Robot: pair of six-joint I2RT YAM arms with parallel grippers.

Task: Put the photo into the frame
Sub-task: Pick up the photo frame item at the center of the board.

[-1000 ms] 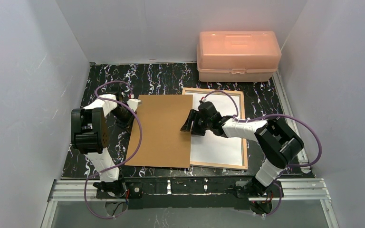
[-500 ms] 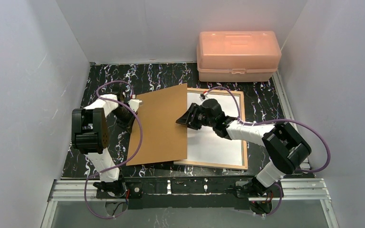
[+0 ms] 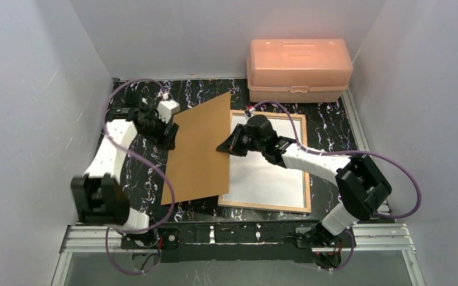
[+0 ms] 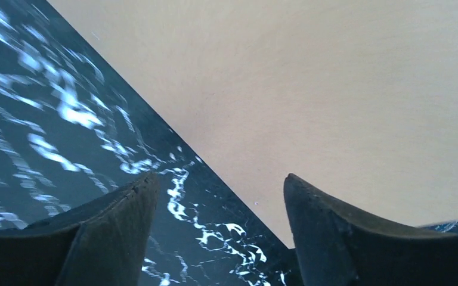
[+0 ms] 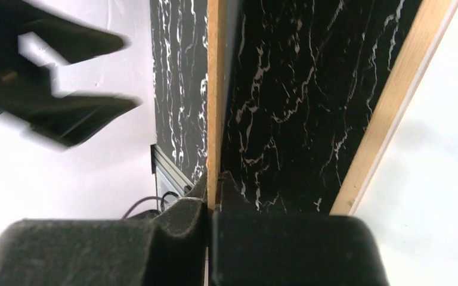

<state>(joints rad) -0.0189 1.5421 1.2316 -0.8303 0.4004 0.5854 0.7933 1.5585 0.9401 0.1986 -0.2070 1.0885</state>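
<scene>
The brown backing board [image 3: 200, 152] has tipped up since a second ago, its right edge now raised. The left arm [image 3: 112, 149] has drawn back toward the tabletop's [image 3: 214, 95] far left corner. The right jaws pinch the board's right edge; the left jaws stand wide, holding nothing. The frame [image 3: 262, 206] lies flat, wood side up, toward the tabletop's near right corner.

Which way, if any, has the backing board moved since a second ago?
Yes. The backing board has its right edge lifted and swung left, off the frame's left border, pinched by the right claw.
</scene>
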